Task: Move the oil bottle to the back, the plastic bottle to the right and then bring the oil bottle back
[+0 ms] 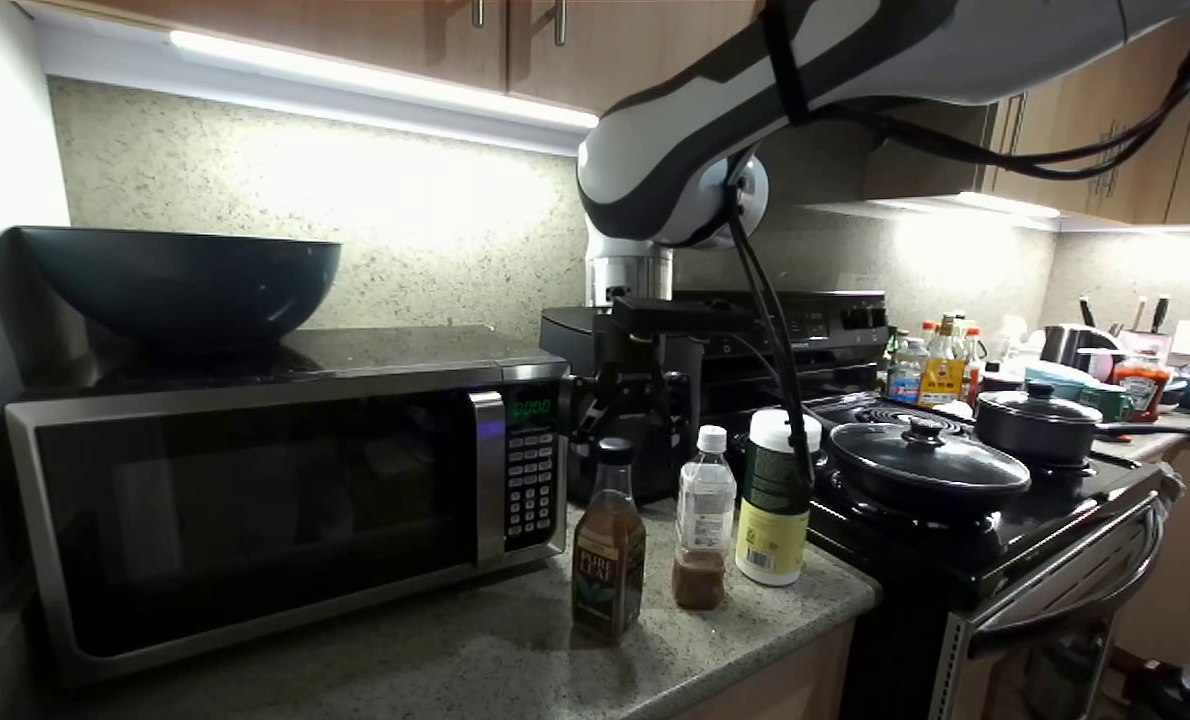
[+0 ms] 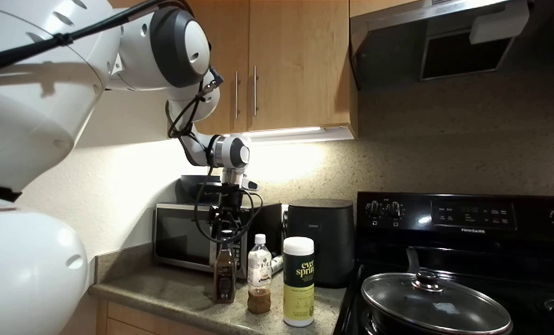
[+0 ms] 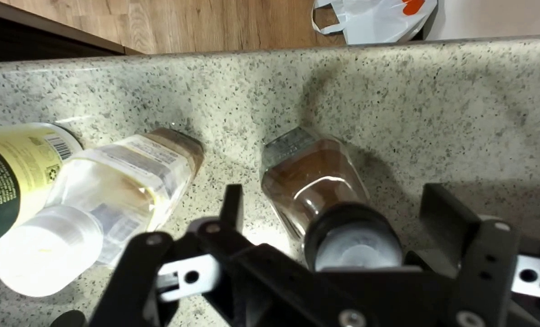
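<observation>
In the wrist view the black two-fingered gripper [image 3: 336, 209] is released, its fingers [image 3: 232, 204] wide apart with the black-capped, narrow-necked, dark brown oil bottle [image 3: 315, 177] between them. How far down these reach beside the cap cannot be told, dark against dark in both exterior views. The oil bottle stands upright on the left of the slim clear plastic bottle [image 1: 705, 500] with white cap and brown contents in both exterior views, near but apart. Just right of the plastic bottle there stands a white-lidded, green-and-yellow cylindrical canister [image 1: 773, 540]; hanging black cables [image 1: 801, 440] cover part of it in an exterior view, and the left edge of the wrist view cuts it off. Behind the plastic bottle shows a pale printed object [image 2: 277, 264], too hidden to name. A boxy black appliance [image 2: 321, 237], also behind the plastic bottle, is largely masked by the gripper in an exterior view. The white arm [image 1: 675, 150] is cut off in both exterior views.

Counted about the plastic bottle: one oil bottle and one canister; farther left, one steel-framed black microwave [image 1: 255, 520] and one wide dark bowl [image 1: 175, 280]; farther right, one shallow lidded black pan [image 1: 925, 470] and one deep lidded black pot [image 1: 1025, 435]. Bottles [image 1: 943, 380] farther right again crowd too tightly to count.
</observation>
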Robot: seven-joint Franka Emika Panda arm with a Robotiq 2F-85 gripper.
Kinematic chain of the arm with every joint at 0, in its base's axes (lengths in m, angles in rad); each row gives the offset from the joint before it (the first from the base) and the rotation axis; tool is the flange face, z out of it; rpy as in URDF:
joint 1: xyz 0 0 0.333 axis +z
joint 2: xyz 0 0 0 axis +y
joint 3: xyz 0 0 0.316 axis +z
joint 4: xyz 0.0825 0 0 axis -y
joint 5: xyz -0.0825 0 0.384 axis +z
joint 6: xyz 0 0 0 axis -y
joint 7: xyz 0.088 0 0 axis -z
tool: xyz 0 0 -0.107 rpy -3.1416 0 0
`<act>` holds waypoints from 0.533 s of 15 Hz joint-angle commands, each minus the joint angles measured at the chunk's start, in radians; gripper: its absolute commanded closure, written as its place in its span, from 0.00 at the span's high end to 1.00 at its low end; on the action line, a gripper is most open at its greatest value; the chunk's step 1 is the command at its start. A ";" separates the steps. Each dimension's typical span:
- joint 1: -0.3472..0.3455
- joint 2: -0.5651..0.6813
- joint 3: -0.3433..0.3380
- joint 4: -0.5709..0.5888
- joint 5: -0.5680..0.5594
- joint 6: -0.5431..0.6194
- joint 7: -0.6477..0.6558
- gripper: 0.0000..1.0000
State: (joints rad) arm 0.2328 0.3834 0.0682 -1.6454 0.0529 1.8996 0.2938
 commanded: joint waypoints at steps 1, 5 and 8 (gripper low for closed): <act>-0.005 -0.058 0.011 -0.041 -0.012 0.023 0.020 1.00; 0.018 -0.121 0.009 -0.070 -0.061 0.055 0.068 1.00; 0.030 -0.171 0.013 -0.095 -0.105 0.093 0.121 1.00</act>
State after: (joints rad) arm 0.2547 0.2952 0.0711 -1.6599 -0.0035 1.9323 0.3490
